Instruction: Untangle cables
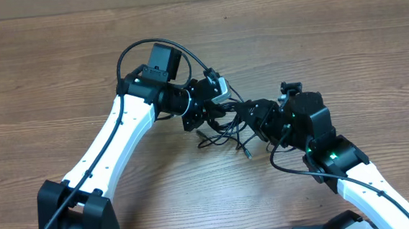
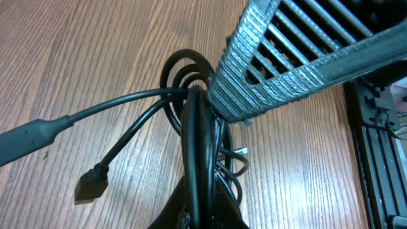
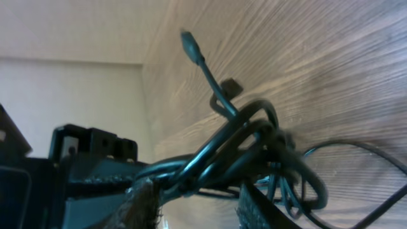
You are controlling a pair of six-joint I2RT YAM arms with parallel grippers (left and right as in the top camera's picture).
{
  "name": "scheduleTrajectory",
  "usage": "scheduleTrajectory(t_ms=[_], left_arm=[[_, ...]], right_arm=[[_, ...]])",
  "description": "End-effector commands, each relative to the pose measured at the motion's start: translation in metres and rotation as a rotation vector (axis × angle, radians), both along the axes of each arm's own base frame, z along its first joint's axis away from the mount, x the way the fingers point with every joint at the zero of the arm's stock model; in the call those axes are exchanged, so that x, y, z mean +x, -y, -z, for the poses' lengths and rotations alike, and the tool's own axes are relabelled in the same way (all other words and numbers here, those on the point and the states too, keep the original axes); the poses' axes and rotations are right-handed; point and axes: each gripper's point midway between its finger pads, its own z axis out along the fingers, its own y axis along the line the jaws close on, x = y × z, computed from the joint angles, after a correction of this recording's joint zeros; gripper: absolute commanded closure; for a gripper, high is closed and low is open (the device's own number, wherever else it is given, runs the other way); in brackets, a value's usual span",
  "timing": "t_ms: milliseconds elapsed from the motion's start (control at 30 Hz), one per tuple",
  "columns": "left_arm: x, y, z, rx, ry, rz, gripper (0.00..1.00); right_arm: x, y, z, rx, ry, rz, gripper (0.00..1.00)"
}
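Observation:
The cables (image 1: 223,127) are a tangle of thin black cords held above the wooden table, between my two grippers. My left gripper (image 1: 206,113) is shut on a bunch of strands, seen in the left wrist view (image 2: 205,213). From there the loops (image 2: 186,70) fan out, and a plug end (image 2: 89,186) hangs above the wood. My right gripper (image 1: 257,118) is at the tangle from the right. In the right wrist view its fingers (image 3: 200,207) stand apart, with the cable bundle (image 3: 245,137) running across their tips. A plug end (image 3: 189,43) sticks up.
My right gripper's grey ribbed finger (image 2: 286,57) fills the top right of the left wrist view, touching the loops. The left arm's own thick cable (image 1: 138,48) arcs above its wrist. Bare wooden table (image 1: 343,32) lies below the tangle.

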Motion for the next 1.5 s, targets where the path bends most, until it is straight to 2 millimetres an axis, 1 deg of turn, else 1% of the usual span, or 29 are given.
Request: scheduleTrajectory(t_ms=[0, 33, 167, 300, 367, 433, 500, 633, 700, 767, 900, 1000, 1133, 1267, 1400, 1433, 1467], left_arm=[[-0.002, 0.005, -0.011, -0.031, 0.039, 0.036, 0.96], [-0.003, 0.007, -0.013, -0.045, 0.034, 0.042, 0.96], [-0.006, 0.009, -0.016, -0.07, 0.024, 0.054, 0.96], [-0.006, 0.009, -0.017, -0.073, 0.022, 0.055, 0.96], [-0.007, 0.01, -0.017, -0.077, 0.021, 0.056, 0.96], [-0.007, 0.01, -0.017, -0.076, 0.021, 0.056, 0.96], [-0.007, 0.01, -0.018, -0.079, 0.019, 0.057, 0.96], [-0.011, 0.013, -0.023, -0.116, 0.006, 0.073, 0.96], [-0.012, 0.014, -0.024, -0.122, 0.003, 0.077, 0.96], [-0.012, 0.014, -0.025, -0.128, 0.001, 0.079, 0.96], [-0.02, 0.02, -0.035, -0.199, -0.028, 0.11, 0.96], [-0.026, 0.024, -0.044, -0.256, -0.051, 0.136, 0.96], [-0.035, 0.028, -0.059, -0.344, -0.085, 0.175, 0.96], [-0.035, 0.029, -0.06, -0.352, -0.098, 0.173, 0.96], [-0.035, 0.029, -0.06, -0.351, -0.096, 0.173, 0.96], [-0.035, 0.029, -0.06, -0.35, -0.094, 0.172, 0.96], [-0.034, 0.029, -0.06, -0.347, -0.091, 0.171, 0.96]], right_arm=[[0.002, -0.003, -0.003, 0.053, -0.057, 0.034, 0.71], [0.004, -0.002, 0.005, 0.046, -0.084, 0.047, 0.73], [0.007, -0.004, 0.024, 0.045, -0.157, 0.071, 0.76], [0.009, -0.004, 0.035, 0.03, -0.187, 0.072, 0.79], [0.009, -0.004, 0.036, 0.028, -0.189, 0.072, 0.78], [0.01, -0.005, 0.035, 0.032, -0.181, 0.072, 0.75], [0.012, -0.005, 0.033, 0.035, -0.17, 0.074, 0.73], [0.016, -0.004, 0.03, 0.035, -0.149, 0.091, 0.73], [0.018, -0.001, 0.032, 0.024, -0.15, 0.106, 0.74], [0.02, 0.002, 0.037, 0.008, -0.156, 0.128, 0.77], [0.023, 0.004, 0.048, 0.016, -0.212, 0.169, 0.79], [0.024, 0.005, 0.052, 0.007, -0.214, 0.179, 0.8], [0.027, 0.006, 0.05, 0.007, -0.2, 0.191, 0.79], [0.028, 0.006, 0.049, 0.009, -0.198, 0.189, 0.79], [0.022, -0.002, 0.048, 0.033, -0.214, 0.142, 0.79], [0.02, -0.003, 0.047, 0.038, -0.218, 0.13, 0.81], [0.019, -0.005, 0.047, 0.043, -0.222, 0.119, 0.86]])
